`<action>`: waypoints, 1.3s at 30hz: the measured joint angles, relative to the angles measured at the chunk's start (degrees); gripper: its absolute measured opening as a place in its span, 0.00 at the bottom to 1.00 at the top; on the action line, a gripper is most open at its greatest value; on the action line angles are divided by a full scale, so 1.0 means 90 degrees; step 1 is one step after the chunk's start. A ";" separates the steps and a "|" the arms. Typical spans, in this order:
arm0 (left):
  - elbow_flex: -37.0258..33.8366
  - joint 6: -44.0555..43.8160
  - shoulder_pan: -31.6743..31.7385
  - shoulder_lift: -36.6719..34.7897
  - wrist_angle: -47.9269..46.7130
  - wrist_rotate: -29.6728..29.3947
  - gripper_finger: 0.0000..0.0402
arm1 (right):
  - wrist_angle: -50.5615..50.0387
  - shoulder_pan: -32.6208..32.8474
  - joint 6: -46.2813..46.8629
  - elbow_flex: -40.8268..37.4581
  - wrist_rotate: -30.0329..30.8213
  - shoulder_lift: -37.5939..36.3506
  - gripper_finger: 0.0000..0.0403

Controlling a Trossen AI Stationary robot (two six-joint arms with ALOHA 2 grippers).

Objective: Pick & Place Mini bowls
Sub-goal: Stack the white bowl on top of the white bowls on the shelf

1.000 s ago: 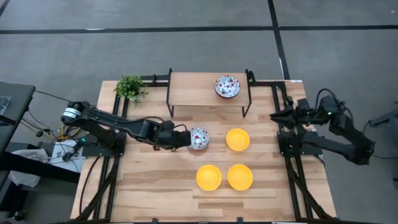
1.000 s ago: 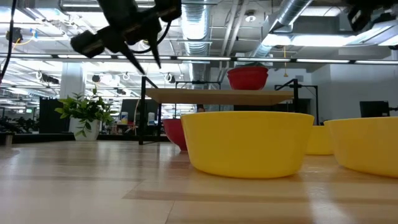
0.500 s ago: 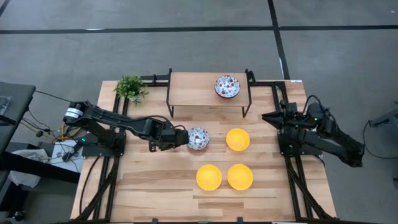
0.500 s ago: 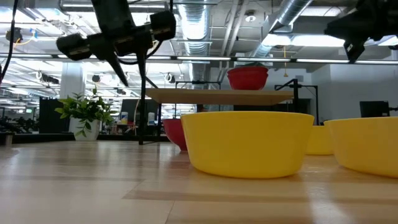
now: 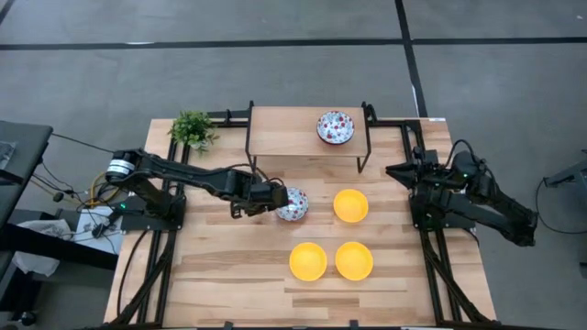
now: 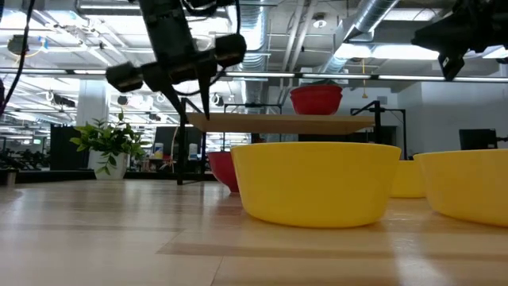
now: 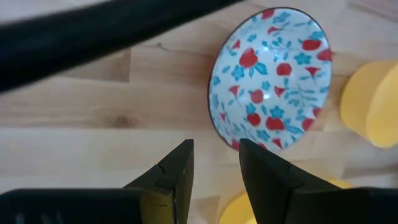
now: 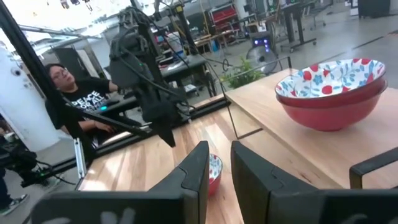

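The left gripper (image 5: pixel 275 198) hovers parted and empty at nine o'clock of the floral mini bowl (image 5: pixel 293 203) at table centre, seemingly lined up to take its rim. The right gripper (image 5: pixel 396 171) waits above the table's right side, fingers narrowly apart, holding nothing.

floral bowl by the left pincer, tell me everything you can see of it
The floral bowl is small and round, glossy white inside with red and blue flowers and a dark rim; its outside is red. It sits upright on the wooden table, in front of the raised shelf, left of a yellow bowl. The left pincer hangs over its near edge, open and empty.
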 joint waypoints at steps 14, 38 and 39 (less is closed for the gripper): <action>0.0115 0.0313 0.0383 0.0380 0.0122 0.0189 0.32 | 0.0005 0.0000 -0.0003 0.0000 -0.0010 0.0000 0.14; 0.0115 0.0315 0.0397 0.1045 0.0584 0.0265 0.32 | 0.0008 0.0000 -0.0044 0.0002 -0.0021 0.0000 0.14; 0.0115 0.0313 0.0397 0.1044 0.0605 0.0263 0.32 | 0.0009 0.0000 -0.0044 0.0002 -0.0026 0.0000 0.14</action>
